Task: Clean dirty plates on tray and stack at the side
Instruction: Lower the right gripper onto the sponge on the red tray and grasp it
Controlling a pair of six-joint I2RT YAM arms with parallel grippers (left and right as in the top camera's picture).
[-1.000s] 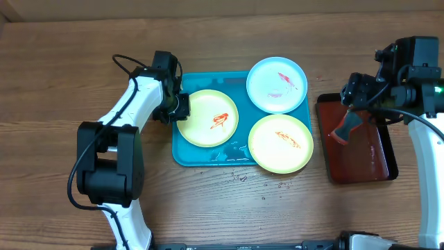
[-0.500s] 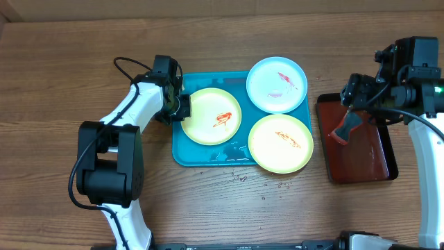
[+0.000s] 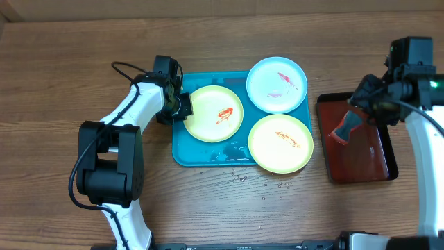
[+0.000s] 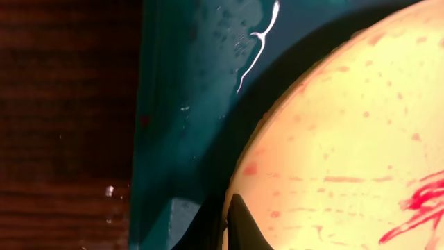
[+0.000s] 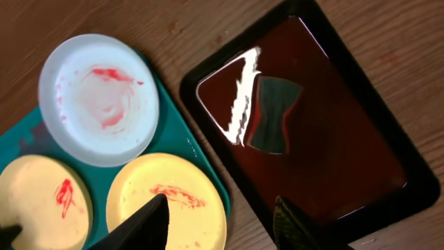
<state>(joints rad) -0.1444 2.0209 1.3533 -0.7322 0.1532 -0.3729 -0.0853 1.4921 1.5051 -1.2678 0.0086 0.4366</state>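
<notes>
Three smeared plates lie on the teal tray (image 3: 201, 157): a yellow-green one (image 3: 215, 114) at the left, a light-blue one (image 3: 277, 84) at the back right, and a yellow-green one (image 3: 280, 143) at the front right, overhanging the rim. My left gripper (image 3: 182, 106) is at the left plate's left edge. In the left wrist view a dark finger (image 4: 239, 223) lies on that plate's rim (image 4: 347, 153), shut on it. My right gripper (image 3: 362, 97) is open and empty (image 5: 218, 226), raised above the left side of the dark tray.
A dark red-brown tray (image 3: 368, 163) lies to the right of the teal tray and is glossy with reflections in the right wrist view (image 5: 333, 139). A grey and orange shape (image 3: 345, 128) shows at its far left in the overhead view. Water drops lie on the wood in front of the teal tray.
The left yellow-green plate has shifted a little to the right and away. My right arm has moved slightly to the right.
</notes>
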